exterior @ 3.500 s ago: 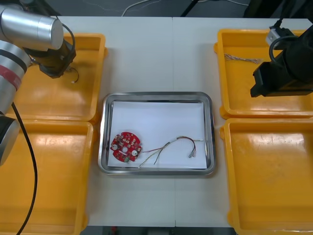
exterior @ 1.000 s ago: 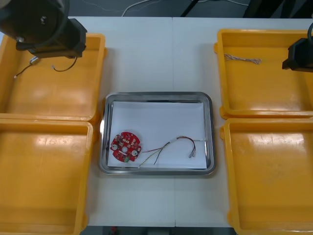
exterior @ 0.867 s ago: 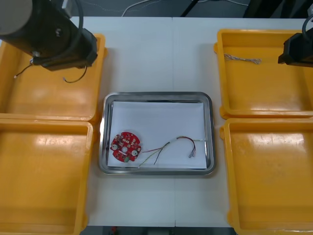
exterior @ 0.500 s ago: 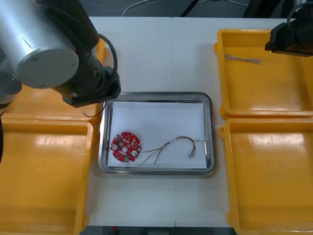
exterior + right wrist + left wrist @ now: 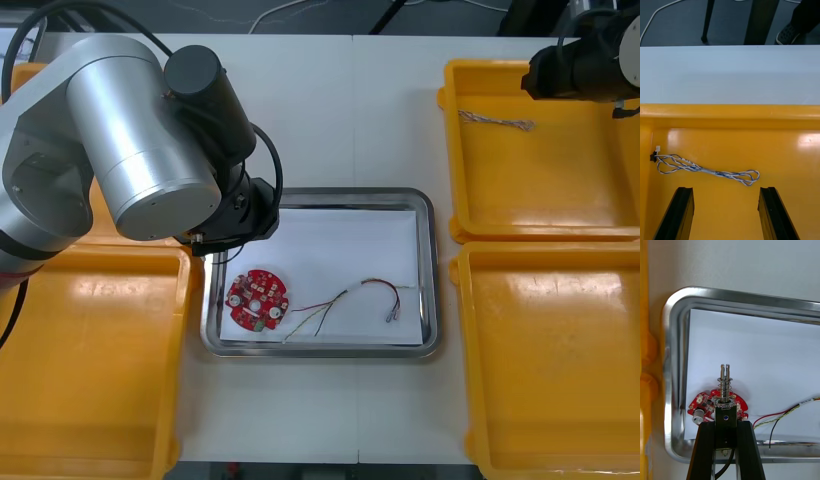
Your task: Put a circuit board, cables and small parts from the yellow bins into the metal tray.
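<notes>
The left tool (image 5: 725, 424) is pinching a small metal part (image 5: 725, 380). It is hanging over the tray (image 5: 674, 352), just above the round red board (image 5: 258, 299), so the part can drop inside. A red and yellow cable (image 5: 372, 287) is lying in the tray too. The right tool (image 5: 726, 193) is hovering spread wide over the far right bin (image 5: 545, 185). The twisted blue and white cable (image 5: 715, 172) is lying just ahead of it. I think it is getting ready to grab that cable.
</notes>
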Motion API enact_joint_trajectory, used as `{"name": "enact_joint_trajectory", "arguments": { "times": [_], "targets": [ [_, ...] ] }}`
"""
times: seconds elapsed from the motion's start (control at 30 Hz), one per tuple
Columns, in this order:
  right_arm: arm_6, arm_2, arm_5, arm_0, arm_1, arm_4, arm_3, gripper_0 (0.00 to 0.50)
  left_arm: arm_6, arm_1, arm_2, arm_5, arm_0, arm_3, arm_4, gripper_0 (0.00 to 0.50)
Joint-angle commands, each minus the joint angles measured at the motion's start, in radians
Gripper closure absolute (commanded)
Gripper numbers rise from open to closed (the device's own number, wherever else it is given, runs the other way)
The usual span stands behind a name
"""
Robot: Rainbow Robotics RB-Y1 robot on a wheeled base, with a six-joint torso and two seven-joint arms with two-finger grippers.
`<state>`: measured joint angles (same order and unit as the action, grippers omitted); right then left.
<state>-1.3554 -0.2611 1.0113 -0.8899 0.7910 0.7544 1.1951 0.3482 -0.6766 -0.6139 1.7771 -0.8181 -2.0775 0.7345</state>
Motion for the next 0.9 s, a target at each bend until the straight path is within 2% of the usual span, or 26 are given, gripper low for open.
{"name": "enact_joint_trajectory", "arguments": {
  "times": [0.03, 0.4, 0.53, 0.9],
  "targets": [
    [-0.068, -0.018, -0.080, -0.050, -0.041, -0.010, -0.058, 0.000, -0.029, 0.037, -0.029, -0.054, 0.010, 0.050, -0.035, 0.500],
    [-0.137, -0.032, -0.261, -0.050, -0.110, -0.007, -0.189, 0.000, 0.023, 0.055, -0.090, -0.154, 0.014, 0.155, -0.084, 0.500],
    [-0.139, -0.049, -0.301, -0.050, -0.125, -0.007, -0.223, 0.000, 0.031, 0.063, -0.109, -0.166, 0.014, 0.180, -0.107, 0.500],
    [-0.153, -0.101, -0.378, -0.050, -0.161, -0.006, -0.301, 0.000, 0.098, 0.088, -0.138, -0.283, 0.016, 0.301, -0.167, 0.500]
  ]
}}
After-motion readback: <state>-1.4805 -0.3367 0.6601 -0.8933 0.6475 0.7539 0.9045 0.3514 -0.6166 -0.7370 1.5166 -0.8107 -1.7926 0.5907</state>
